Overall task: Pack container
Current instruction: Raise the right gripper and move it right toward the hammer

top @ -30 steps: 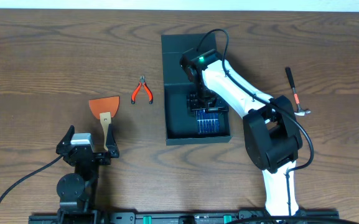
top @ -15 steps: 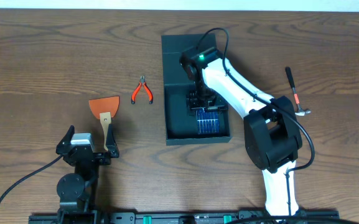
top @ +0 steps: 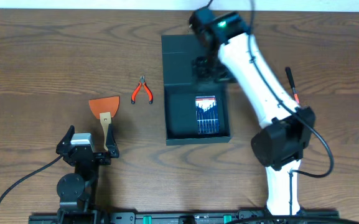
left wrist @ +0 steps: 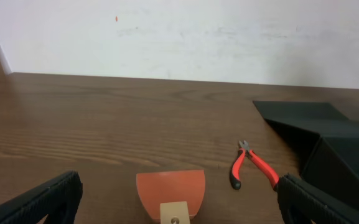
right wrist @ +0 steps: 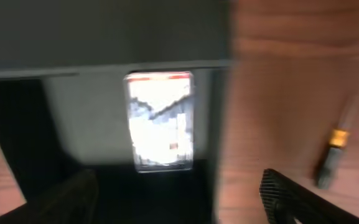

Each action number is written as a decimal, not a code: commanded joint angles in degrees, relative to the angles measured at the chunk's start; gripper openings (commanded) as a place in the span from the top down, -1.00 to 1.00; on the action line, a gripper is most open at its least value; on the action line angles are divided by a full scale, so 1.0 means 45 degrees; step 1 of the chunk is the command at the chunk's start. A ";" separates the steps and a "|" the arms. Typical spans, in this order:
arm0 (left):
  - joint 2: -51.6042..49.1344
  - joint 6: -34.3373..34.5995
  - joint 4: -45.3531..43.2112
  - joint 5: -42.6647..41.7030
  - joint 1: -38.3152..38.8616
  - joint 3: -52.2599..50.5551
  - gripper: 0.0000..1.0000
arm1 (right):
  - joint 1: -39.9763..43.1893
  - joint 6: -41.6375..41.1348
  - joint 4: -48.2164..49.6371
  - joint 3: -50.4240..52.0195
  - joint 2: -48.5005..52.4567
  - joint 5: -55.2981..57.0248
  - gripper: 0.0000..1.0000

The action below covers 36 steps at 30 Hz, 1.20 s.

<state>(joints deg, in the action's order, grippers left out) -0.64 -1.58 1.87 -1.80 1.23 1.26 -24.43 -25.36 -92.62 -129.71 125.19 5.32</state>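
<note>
The dark teal container (top: 177,118) stands open at mid-table, its flap lid (top: 182,56) lying flat behind it. A blue-cased screwdriver set (top: 206,116) lies inside at the right; it shows blurred in the right wrist view (right wrist: 160,121). My right gripper (top: 209,67) is open and empty, raised over the lid's right side; its fingers (right wrist: 179,205) are spread wide. My left gripper (top: 87,144) is open and empty near the front edge, its fingers (left wrist: 179,208) either side of the scraper. The container (left wrist: 344,158) is at the right in the left wrist view.
An orange scraper (top: 104,109) with a pale handle lies just ahead of the left gripper, seen also in the left wrist view (left wrist: 170,190). Red-handled pliers (top: 142,91) lie left of the container. A hammer (top: 294,93) lies to its right.
My right gripper has let go of the screwdriver set, which now lies in the container, and has lifted and moved back over the lid. The left arm has not moved.
</note>
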 commanded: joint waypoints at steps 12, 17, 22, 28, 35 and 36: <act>0.0005 -0.0170 0.0461 0.0063 -0.0034 -0.0223 -0.97 | 0.4872 0.4240 -0.0738 -0.0758 -0.0437 0.0777 -0.84; 0.0005 -0.0170 0.0461 0.0063 -0.0034 -0.0228 -0.97 | 0.5940 0.5416 -0.0554 -0.0602 -0.0437 0.0772 -0.89; 0.0005 -0.0170 0.0461 0.0063 -0.0034 -0.0223 -0.97 | 0.6785 0.6309 -0.0597 -0.0602 -0.0437 0.0180 -0.88; 0.0005 -0.0170 0.0461 0.0063 -0.0034 -0.0223 -0.97 | 0.7757 0.6936 -0.1044 -0.0602 -0.0714 -0.1574 -0.78; 0.0005 -0.0170 0.0461 0.0063 -0.0034 -0.0223 -0.97 | 0.8592 0.6785 -0.1044 -0.0597 -0.2739 -0.1637 -0.81; 0.0005 -0.0170 0.0461 0.0063 -0.0034 -0.0223 -0.97 | 0.8733 0.6795 -0.1044 -0.0568 -0.3186 -0.1744 -0.82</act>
<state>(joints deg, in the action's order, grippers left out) -0.64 -1.58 1.87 -1.80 1.23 1.26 13.34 4.08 -97.08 -132.14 118.72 -0.78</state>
